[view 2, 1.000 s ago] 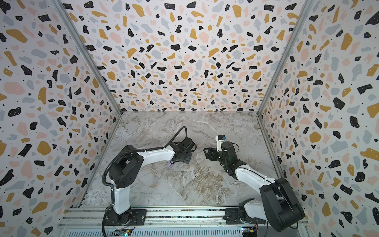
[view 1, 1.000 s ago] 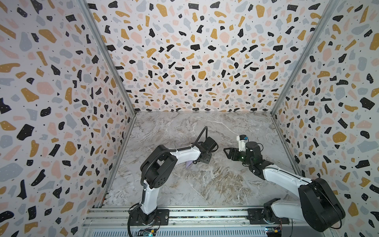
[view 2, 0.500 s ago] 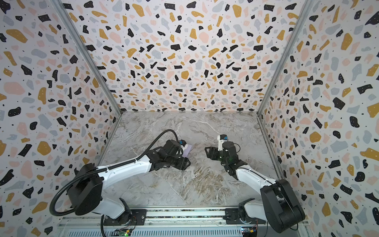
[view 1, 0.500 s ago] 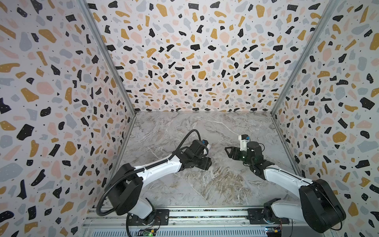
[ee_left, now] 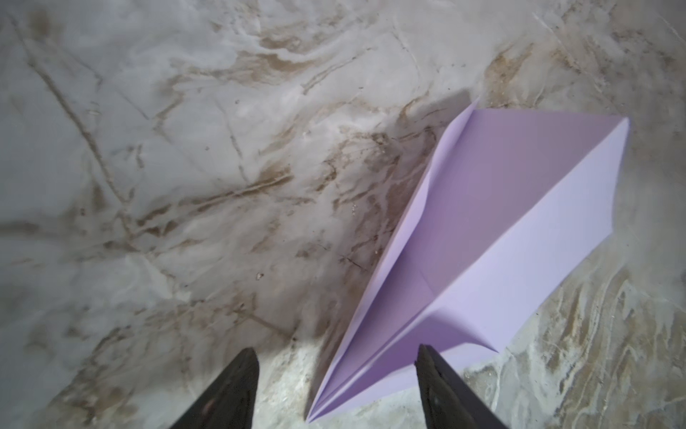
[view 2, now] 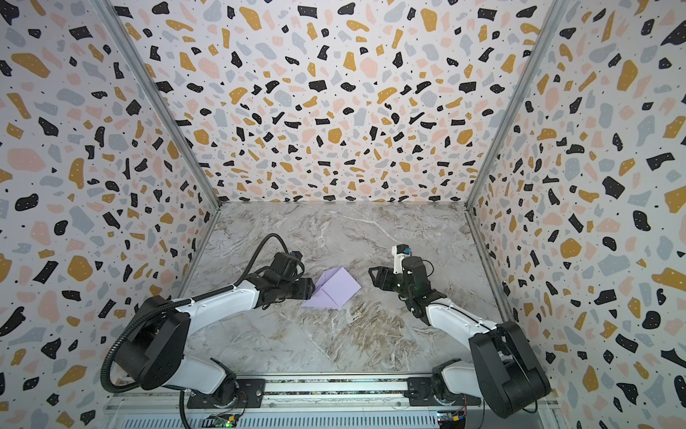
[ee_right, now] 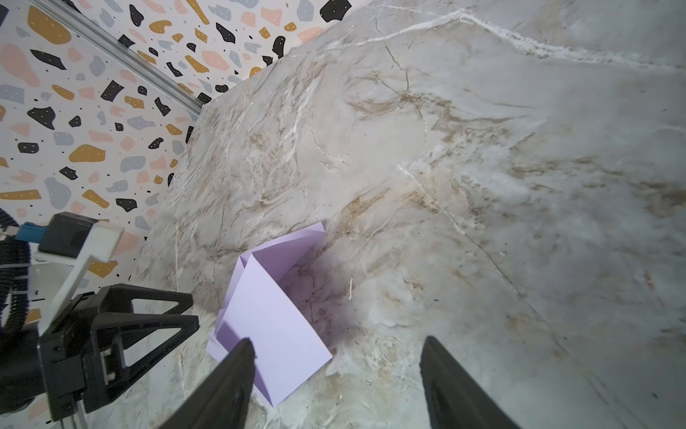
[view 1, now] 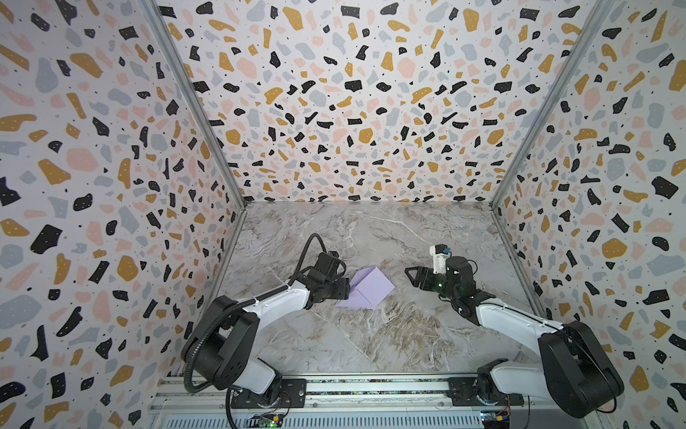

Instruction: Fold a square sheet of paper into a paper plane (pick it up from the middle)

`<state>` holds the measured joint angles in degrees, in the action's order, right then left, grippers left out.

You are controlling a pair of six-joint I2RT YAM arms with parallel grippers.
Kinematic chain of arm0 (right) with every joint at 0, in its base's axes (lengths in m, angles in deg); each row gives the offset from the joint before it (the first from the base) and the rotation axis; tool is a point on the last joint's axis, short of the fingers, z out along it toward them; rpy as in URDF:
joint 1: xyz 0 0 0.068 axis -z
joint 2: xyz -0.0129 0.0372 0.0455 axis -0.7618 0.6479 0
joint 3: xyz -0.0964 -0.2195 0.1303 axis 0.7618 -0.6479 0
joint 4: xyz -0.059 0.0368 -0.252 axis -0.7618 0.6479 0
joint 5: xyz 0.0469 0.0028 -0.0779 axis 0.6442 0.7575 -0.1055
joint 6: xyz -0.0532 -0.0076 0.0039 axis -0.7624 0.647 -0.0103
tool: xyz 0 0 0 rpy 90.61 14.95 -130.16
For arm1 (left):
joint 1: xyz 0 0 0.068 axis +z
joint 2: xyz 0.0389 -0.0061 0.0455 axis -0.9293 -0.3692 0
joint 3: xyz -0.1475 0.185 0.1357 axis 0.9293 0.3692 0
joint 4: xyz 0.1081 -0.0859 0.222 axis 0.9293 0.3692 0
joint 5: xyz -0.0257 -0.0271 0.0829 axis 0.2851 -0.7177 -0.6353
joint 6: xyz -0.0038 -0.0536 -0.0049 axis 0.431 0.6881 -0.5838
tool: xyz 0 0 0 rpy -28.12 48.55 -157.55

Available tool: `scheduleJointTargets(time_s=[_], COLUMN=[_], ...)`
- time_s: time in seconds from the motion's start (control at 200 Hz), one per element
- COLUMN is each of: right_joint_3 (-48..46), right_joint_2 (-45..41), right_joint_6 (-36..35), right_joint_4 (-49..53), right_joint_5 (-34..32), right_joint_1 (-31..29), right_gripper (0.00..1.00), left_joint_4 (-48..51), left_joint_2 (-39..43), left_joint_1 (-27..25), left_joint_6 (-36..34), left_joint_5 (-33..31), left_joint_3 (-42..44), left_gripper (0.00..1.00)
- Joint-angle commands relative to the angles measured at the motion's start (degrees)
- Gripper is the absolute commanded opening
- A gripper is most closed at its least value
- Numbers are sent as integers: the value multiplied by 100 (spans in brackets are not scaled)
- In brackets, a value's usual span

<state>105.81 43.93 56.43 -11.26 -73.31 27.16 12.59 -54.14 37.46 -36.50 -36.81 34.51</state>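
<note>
The lilac paper plane [view 1: 365, 289] lies on the marbled surface [view 1: 371, 334], right about the middle, and in both top views it sits between the two arms. It's folded to a point with a crease down its length. One wing lies flat and the other flap stands up a little, so it's resting partly open [view 2: 334, 288].

The left gripper [view 1: 347, 291] is low and right at the plane's left edge. In the left wrist view the jaws stand wide apart [ee_left: 336, 349], the pointed nose of the plane [ee_left: 501, 241] lies in the gap between them, and nothing is pinched. One dark finger [ee_left: 445, 390] overlaps the paper's edge in that view, and I can't tell whether it touches.

The right gripper [view 1: 410, 276] hovers off to the right, well apart from the paper and pointing toward it. Its jaws are spread wide too [ee_right: 337, 341], with nothing held between them, though part of the paper shows in the gap beyond the left finger. From that wrist view the plane [ee_right: 274, 327] sits just beside the left gripper [ee_right: 195, 308], whose two triangular fingers aim at its folded edge.

Speckled walls [view 2: 334, 111] close in the surface on three sides.
</note>
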Motion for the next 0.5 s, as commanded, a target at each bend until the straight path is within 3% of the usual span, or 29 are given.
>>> scheduleJointTargets(time_s=[0.0,0.25,0.496], right_joint_3=[-22,-25,32], right_joint_2=[-54,57,200], right_joint_6=[52,70,123], right_joint_4=[-52,-128,-215], right_joint_5=[69,105,222], right_joint_1=[5,0,-4], right_gripper=[72,72,71], left_joint_4=[-308,-589,-633], left_joint_2=[48,632,146], left_joint_1=[-6,-45,-209], left_joint_6=[-111,-183,-350], left_joint_5=[252,409,356], left_joint_3=[72,658,556], left_gripper=[70,77,77])
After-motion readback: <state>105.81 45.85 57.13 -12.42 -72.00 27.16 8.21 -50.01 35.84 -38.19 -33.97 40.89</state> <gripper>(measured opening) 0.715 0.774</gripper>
